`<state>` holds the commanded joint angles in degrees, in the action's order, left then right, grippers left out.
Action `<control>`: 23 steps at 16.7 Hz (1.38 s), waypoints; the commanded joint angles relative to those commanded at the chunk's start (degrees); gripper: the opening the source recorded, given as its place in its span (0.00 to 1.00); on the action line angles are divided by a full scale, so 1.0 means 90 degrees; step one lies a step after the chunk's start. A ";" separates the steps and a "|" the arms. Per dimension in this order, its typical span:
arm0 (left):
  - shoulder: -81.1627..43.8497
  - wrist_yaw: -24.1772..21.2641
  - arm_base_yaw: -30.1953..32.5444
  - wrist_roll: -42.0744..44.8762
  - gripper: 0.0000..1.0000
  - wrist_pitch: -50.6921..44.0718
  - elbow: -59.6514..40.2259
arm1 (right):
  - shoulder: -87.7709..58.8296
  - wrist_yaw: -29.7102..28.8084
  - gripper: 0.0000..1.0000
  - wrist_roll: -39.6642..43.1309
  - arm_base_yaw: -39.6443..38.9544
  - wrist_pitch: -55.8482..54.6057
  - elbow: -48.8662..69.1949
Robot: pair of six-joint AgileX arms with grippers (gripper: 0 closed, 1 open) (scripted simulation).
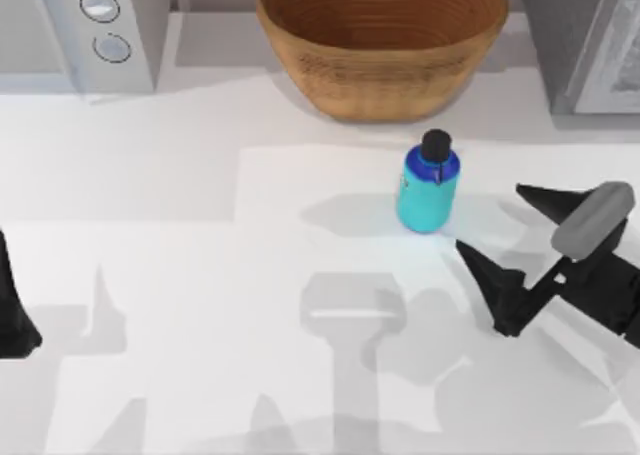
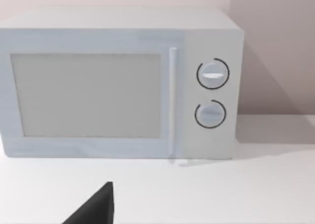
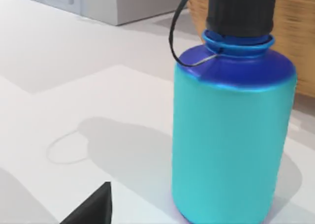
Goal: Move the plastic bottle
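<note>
The plastic bottle (image 1: 428, 190) stands upright on the white table, cyan with a blue shoulder and a black cap, just in front of the wicker bowl (image 1: 382, 40). My right gripper (image 1: 488, 216) is open, low over the table to the bottle's right, its jaws facing the bottle and apart from it. Up close in the right wrist view, the bottle (image 3: 226, 135) has a thin black loop at its neck, and one dark fingertip (image 3: 93, 210) shows beside it. My left gripper (image 1: 12, 313) is parked at the table's left edge, open.
A white microwave (image 1: 90, 25) stands at the back left and faces the left wrist camera (image 2: 118, 81). A grey appliance (image 1: 590, 40) stands at the back right. Open tabletop (image 1: 250, 305) stretches in front of and left of the bottle.
</note>
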<state>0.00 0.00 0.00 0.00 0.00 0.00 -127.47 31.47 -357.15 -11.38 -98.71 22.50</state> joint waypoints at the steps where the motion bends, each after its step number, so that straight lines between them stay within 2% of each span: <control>1: 0.0000 0.0000 0.0000 0.0000 1.00 0.0000 0.0000 | 0.0000 0.0000 1.00 0.0000 0.0000 0.0000 0.0000; 7: 0.0000 0.0000 0.0000 0.0000 1.00 0.0000 0.0000 | -0.0011 -0.0042 1.00 0.0001 -0.0023 0.0077 0.0079; 16: 0.0000 0.0000 0.0000 0.0000 1.00 0.0000 0.0000 | -0.0603 -0.0911 1.00 -0.0107 -0.0908 0.1501 0.2157; 22: 0.0000 0.0000 0.0000 0.0000 1.00 0.0000 0.0000 | -0.0663 -0.1015 1.00 -0.0114 -0.1012 0.1661 0.2365; 23: 0.0000 0.0000 0.0000 0.0000 1.00 0.0000 0.0000 | -0.0663 -0.1015 0.92 -0.0114 -0.1012 0.1661 0.2365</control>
<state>0.00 0.00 0.00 0.00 0.00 0.00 -133.44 22.33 -358.18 -20.49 -83.77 43.78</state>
